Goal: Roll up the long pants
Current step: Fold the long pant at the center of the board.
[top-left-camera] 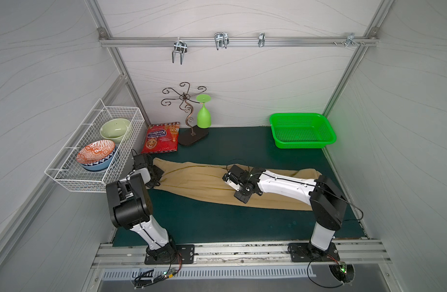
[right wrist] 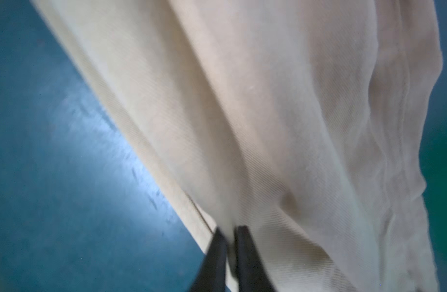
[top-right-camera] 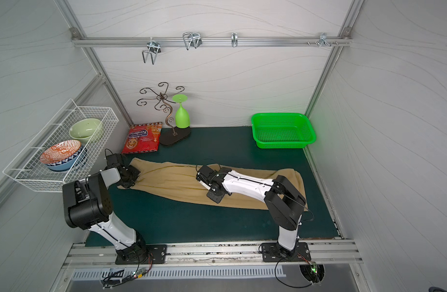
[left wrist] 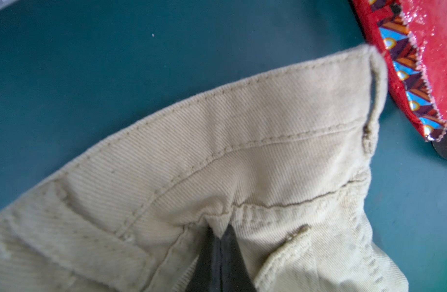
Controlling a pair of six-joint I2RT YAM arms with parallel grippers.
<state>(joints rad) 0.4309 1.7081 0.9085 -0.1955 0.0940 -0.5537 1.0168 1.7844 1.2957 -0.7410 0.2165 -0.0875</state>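
i count one pair of the long pants (top-left-camera: pixel 204 180): tan twill cloth, lying as a single long band on the dark green surface (top-left-camera: pixel 217 222). in both top views it runs from the left, just near of the red snack bag (top-left-camera: pixel 161 137), across the middle to the right, slanting a little nearer as it goes. i cannot tell the two legs apart. the band lies flat and wrinkled with no roll in it, and its right end is bunched in a soft hump by the right arm. the left wrist view shows the waistband (left wrist: pixel 217 121) with rows of stitching and one belt loop (left wrist: pixel 376 101), its corner just beside the snack bag.

my left hand (left wrist: pixel 221 236) is closed, pinching a small pucker of cloth just under the waistband. my right hand (right wrist: pixel 230 233) is closed too, with a fold of cloth nipped between its fingers, close to an edge about midway along the band.

the rest, counted:
- one green basket (top-left-camera: pixel 303 144), far right
- one wire basket (top-left-camera: pixel 116 161) on the left wall, holding one pale green bowl (top-left-camera: pixel 115 130) and a stack of patterned bowls (top-left-camera: pixel 96 154)
- one green goblet (top-left-camera: pixel 203 117), upside down
- one scrolled metal stand (top-left-camera: pixel 189 113)
- four hooks (top-left-camera: pixel 221 40) on the far rail
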